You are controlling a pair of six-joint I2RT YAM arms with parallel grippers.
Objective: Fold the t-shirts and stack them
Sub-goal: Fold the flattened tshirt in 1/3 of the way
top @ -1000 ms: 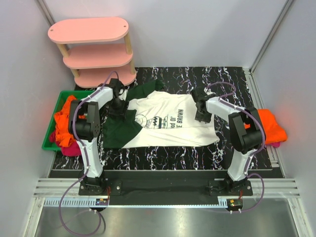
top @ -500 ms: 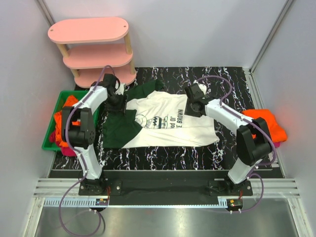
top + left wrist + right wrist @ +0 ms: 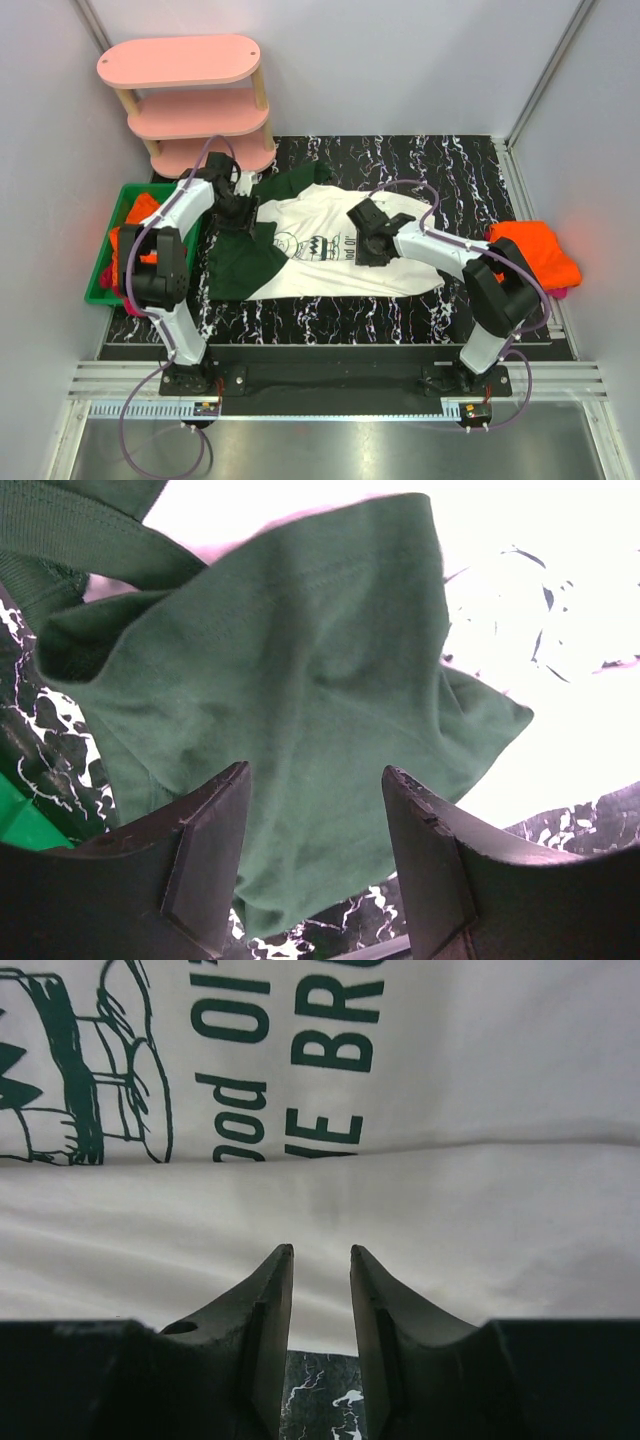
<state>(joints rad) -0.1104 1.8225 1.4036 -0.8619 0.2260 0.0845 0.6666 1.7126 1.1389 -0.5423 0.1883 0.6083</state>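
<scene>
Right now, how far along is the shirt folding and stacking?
Done, apparently: an orange t-shirt sits folded at the table's right edge, on something magenta. In hand: the white t-shirt lies partly folded; the left end effector hangs open over its green sleeve, the right end effector open over its white front, neither gripping. Left: folding it, then the orange and magenta clothes in the green bin.

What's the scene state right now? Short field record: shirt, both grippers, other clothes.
white t-shirt: partly folded on the table, print up
left gripper: open, over the green sleeve, holding nothing
right gripper: fingers slightly apart, nothing between them, low over the shirt's white body
green bin: left of the shirt, orange clothes inside
orange shirt: folded at the table's right edge
</scene>
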